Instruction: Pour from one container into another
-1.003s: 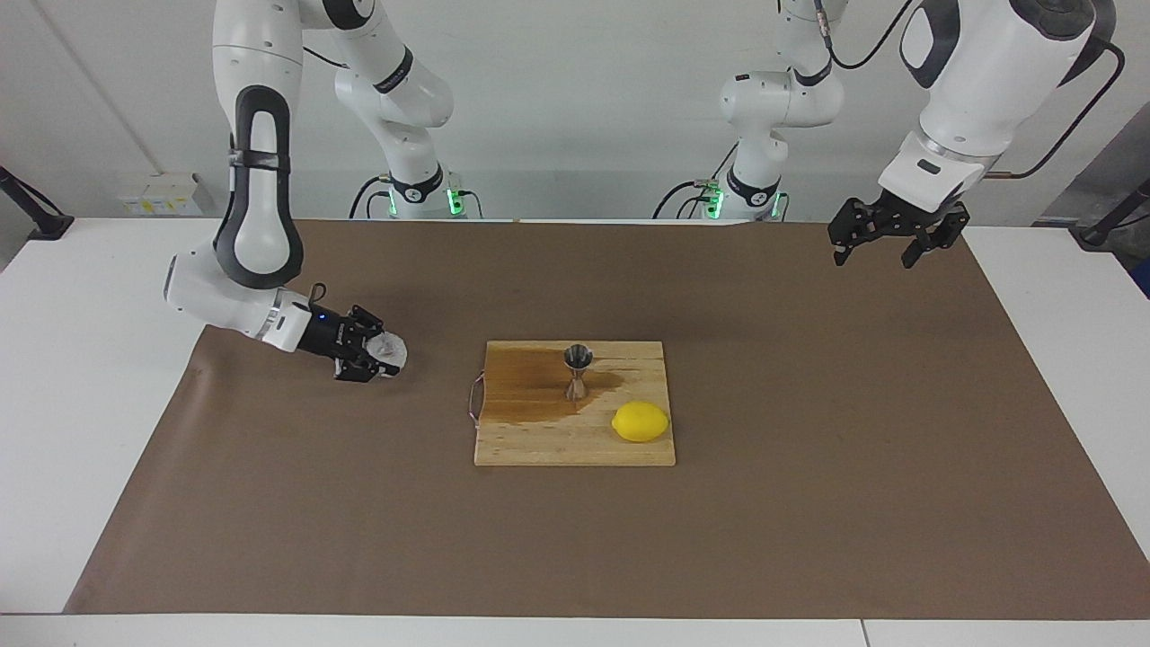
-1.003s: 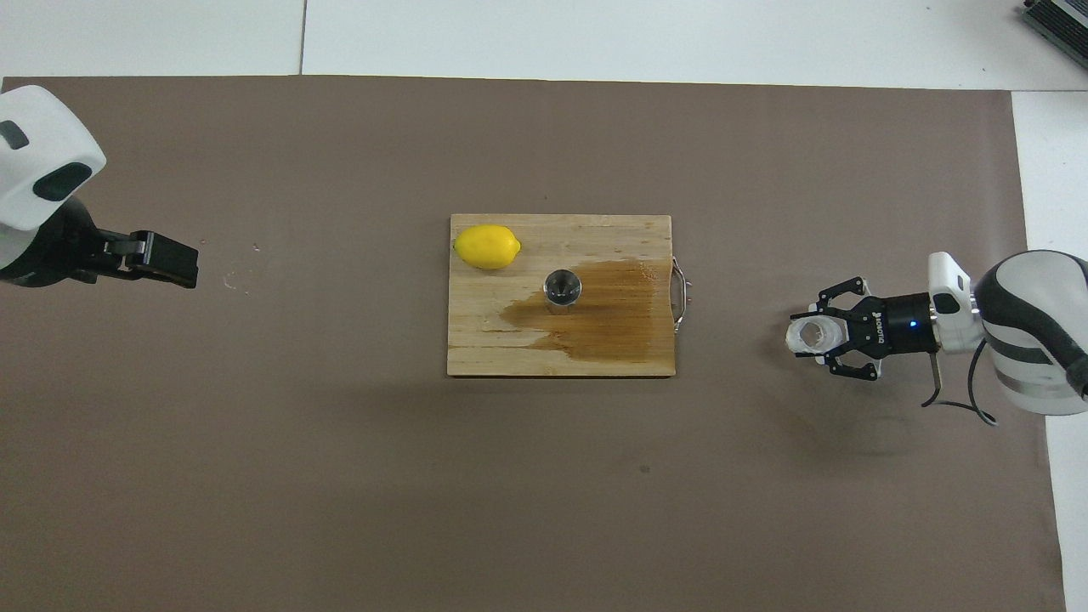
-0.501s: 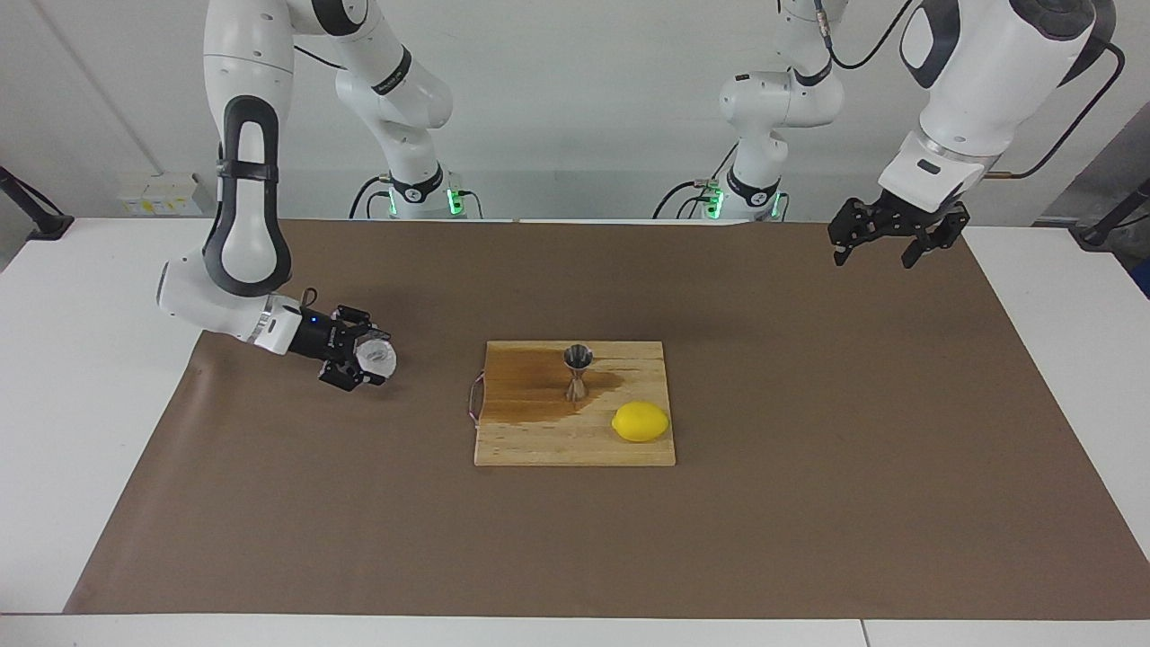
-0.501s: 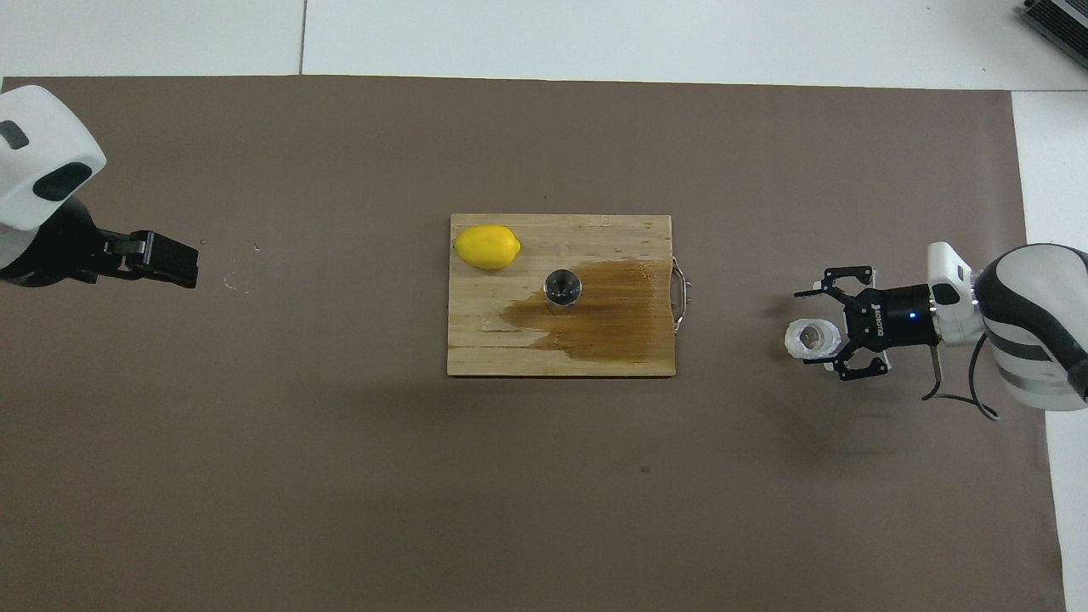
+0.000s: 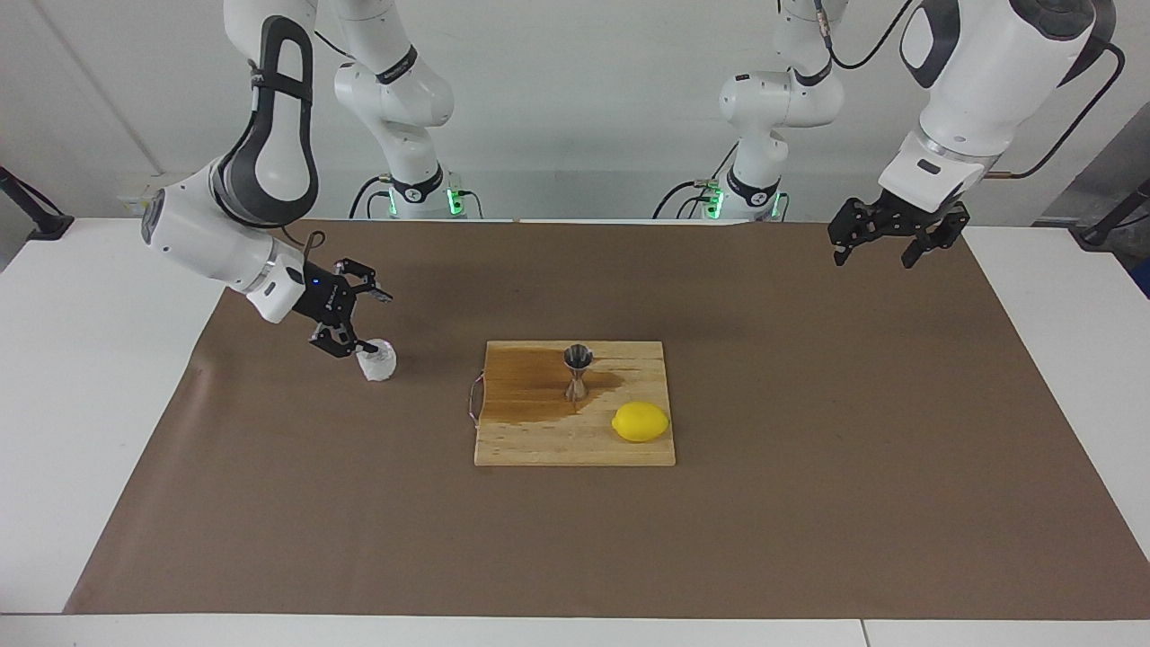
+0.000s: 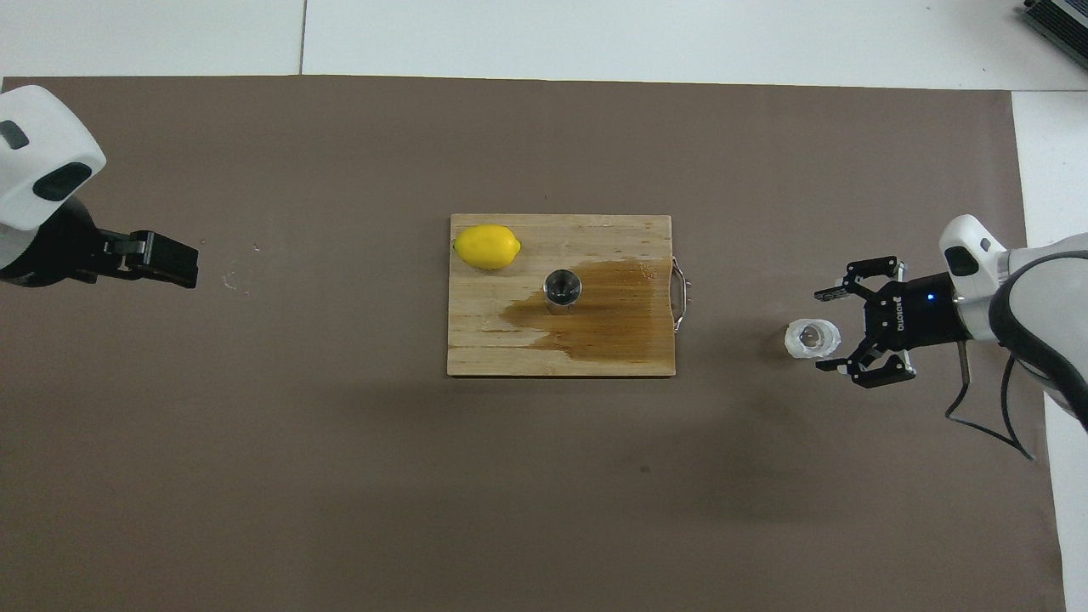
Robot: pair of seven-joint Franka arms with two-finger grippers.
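Note:
The small clear glass cup (image 5: 377,362) stands upright on the brown mat, beside the board toward the right arm's end; it also shows in the overhead view (image 6: 812,337). My right gripper (image 5: 367,320) is open and raised just over the cup, not touching it; the overhead view shows it too (image 6: 826,331). The steel jigger (image 5: 577,370) stands upright on the wooden cutting board (image 5: 539,445), at the edge of a dark wet patch (image 6: 603,314). My left gripper (image 5: 885,247) waits open and empty in the air over the mat at the left arm's end.
A yellow lemon (image 5: 640,421) lies on the board, farther from the robots than the jigger. The board has a metal handle (image 6: 680,293) on the side toward the cup. The brown mat (image 6: 544,493) covers most of the white table.
My right gripper has opened, let go of the glass cup and drawn up and back from it. The cup now stands by itself on the mat. The left arm has not moved.

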